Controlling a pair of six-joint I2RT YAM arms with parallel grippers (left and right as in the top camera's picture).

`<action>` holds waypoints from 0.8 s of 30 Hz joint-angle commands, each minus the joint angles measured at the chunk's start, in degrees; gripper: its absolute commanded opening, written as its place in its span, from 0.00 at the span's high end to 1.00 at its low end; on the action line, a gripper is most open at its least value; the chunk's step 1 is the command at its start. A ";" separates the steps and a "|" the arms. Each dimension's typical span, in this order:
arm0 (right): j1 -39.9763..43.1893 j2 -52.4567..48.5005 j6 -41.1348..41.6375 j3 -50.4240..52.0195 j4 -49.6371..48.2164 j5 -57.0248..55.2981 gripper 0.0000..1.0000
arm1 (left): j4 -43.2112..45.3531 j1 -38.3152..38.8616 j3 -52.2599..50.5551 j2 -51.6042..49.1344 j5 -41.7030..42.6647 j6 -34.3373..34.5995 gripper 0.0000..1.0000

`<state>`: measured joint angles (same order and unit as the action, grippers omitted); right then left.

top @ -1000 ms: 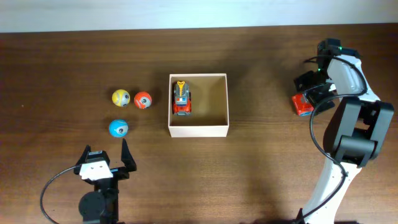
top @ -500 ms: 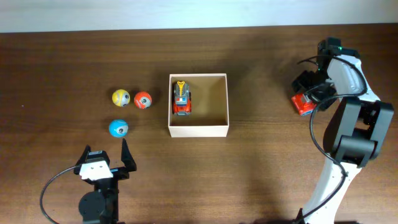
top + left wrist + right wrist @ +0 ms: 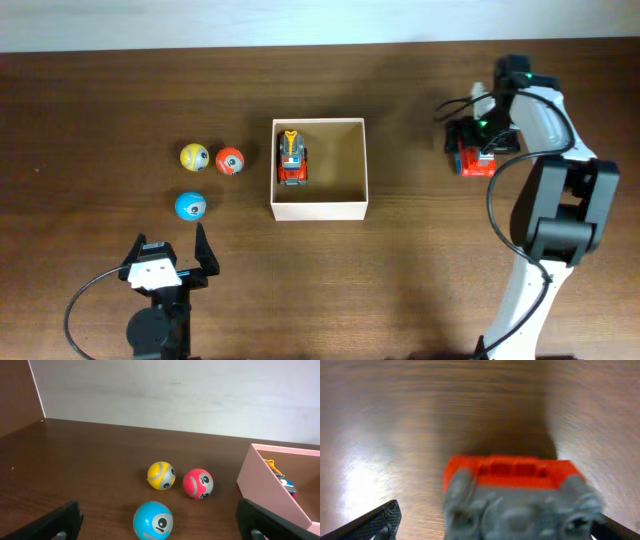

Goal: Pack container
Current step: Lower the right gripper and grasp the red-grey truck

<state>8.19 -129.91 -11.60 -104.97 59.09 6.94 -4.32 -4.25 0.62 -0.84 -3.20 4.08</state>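
The container point(image 3: 320, 210), a cream-white square box, sits mid-table with a red and yellow toy truck point(image 3: 291, 160) in its left half. It also shows at the right of the left wrist view point(image 3: 265, 485). My right gripper point(image 3: 472, 148) is at the far right with its fingers spread around a red and grey toy vehicle point(image 3: 472, 164). In the right wrist view the toy point(image 3: 515, 500) is blurred and fills the space between the open jaws point(image 3: 495, 527), with a gap at the left finger. My left gripper point(image 3: 170, 250) is open and empty near the front edge.
Three balls lie left of the container: yellow point(image 3: 194, 157), red point(image 3: 229, 161) and blue point(image 3: 190, 206). In the left wrist view the blue ball point(image 3: 153, 520) is just ahead of the open jaws point(image 3: 160, 532), with yellow point(image 3: 161, 475) and red point(image 3: 198, 483) behind.
My right gripper has moved left and slightly farther back, and the red and grey toy has shifted left with it. The left arm, balls and container have not moved.
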 commanded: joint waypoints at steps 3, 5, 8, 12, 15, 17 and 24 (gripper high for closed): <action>-1.20 1.92 -10.36 0.35 0.24 0.83 0.01 | -0.26 0.24 -0.11 0.48 0.44 -0.72 0.01; -1.14 1.92 -9.09 0.35 0.24 0.33 0.01 | -0.26 0.24 -0.11 0.48 0.44 -0.72 0.01; -0.94 1.92 -7.89 0.35 0.63 -0.33 0.01 | -0.26 0.24 -0.11 0.48 0.44 -0.72 0.01; -0.94 1.92 -8.61 0.37 1.55 -6.21 0.01 | -0.26 0.24 -0.11 0.48 0.44 -0.72 0.01; -0.66 1.92 -9.11 0.50 1.60 -8.76 0.01 | -0.26 0.24 -0.11 0.48 0.44 -0.72 0.01; -0.28 1.92 -9.14 0.57 1.81 -9.14 0.01 | -0.26 0.24 -0.11 0.48 0.44 -0.72 0.01; 0.59 1.92 -8.94 0.74 2.71 -8.90 0.10 | -0.26 0.24 -0.11 0.48 0.44 -0.72 0.01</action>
<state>8.19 -129.91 -20.08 -104.97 61.54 -0.71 -4.34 -4.25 0.62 -0.84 -3.20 4.08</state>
